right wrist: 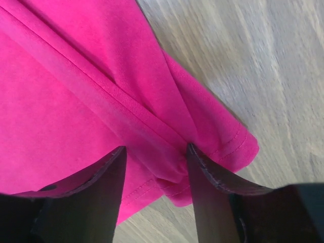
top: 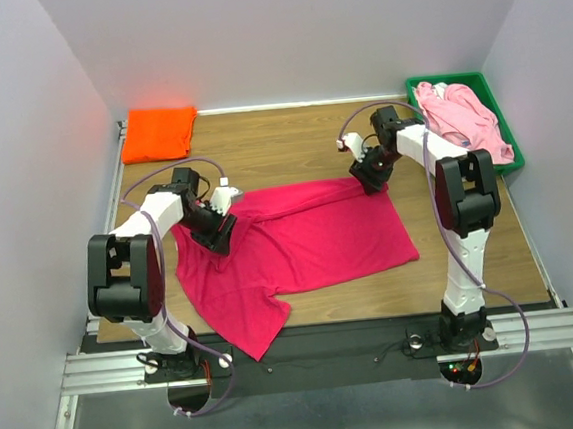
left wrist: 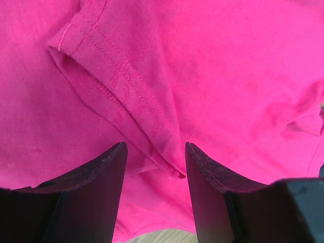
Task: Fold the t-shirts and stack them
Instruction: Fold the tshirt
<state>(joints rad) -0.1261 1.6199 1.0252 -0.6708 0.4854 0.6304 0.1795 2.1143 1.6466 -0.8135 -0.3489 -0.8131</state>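
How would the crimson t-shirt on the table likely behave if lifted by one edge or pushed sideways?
Probably floppy: the crimson t-shirt lies in soft folds, so it would drape rather than hold shape. Likely light, as the cloth looks thin at its stitched hem. Pushed across the wooden table, it would probably bunch up rather than slide whole.

Wrist views crop the crimson t-shirt (left wrist: pixel 228 76) at their edges; the left arm (top: pixel 181 209) covers part.
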